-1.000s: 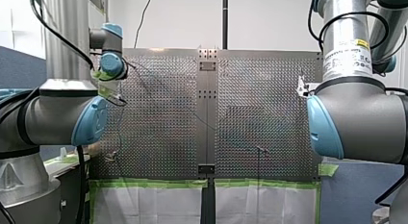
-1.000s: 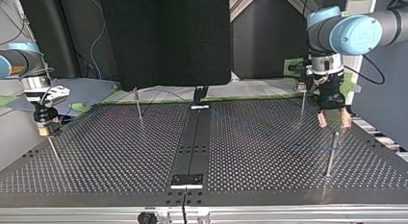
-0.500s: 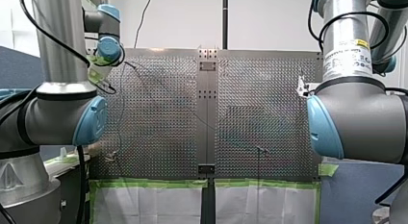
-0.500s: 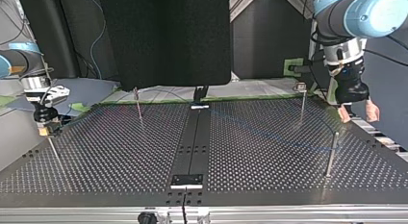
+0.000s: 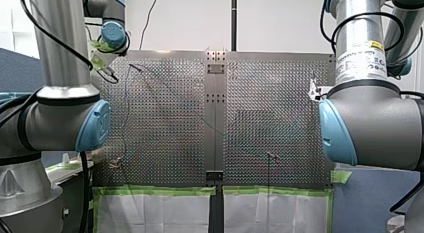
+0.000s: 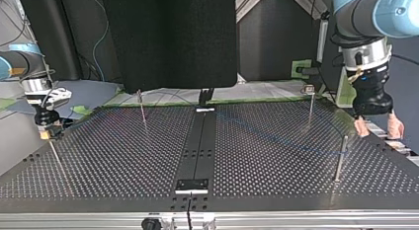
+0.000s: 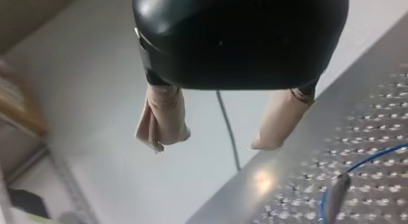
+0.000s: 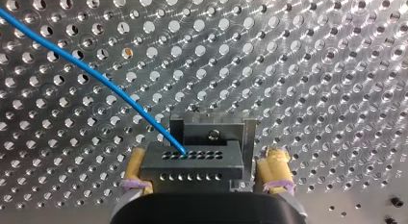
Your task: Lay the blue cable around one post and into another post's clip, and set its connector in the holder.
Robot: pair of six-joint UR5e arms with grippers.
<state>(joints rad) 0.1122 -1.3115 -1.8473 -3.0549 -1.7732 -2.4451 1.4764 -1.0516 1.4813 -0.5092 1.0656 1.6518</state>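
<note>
Nearest the lens, in the right wrist view, my right gripper straddles the black, hole-studded plastic connector of the thin blue cable; whether it pinches the block or merely brackets it cannot be told. Just ahead stands the small grey metal holder, with the connector at its mouth; whether it is fully seated is unclear. The cable runs off over the perforated metal table; farther on, in the top view, it bends at a slim steel post. A clip-topped post beyond is too small to show what its clip holds. Past the table's edge, my left gripper hangs wide open, its beige pads empty. The routing looks finished, which makes seating the connector the step in hand; the next move calls for a square, gentle push into the holder, then a release that does not tug the cable.
</note>
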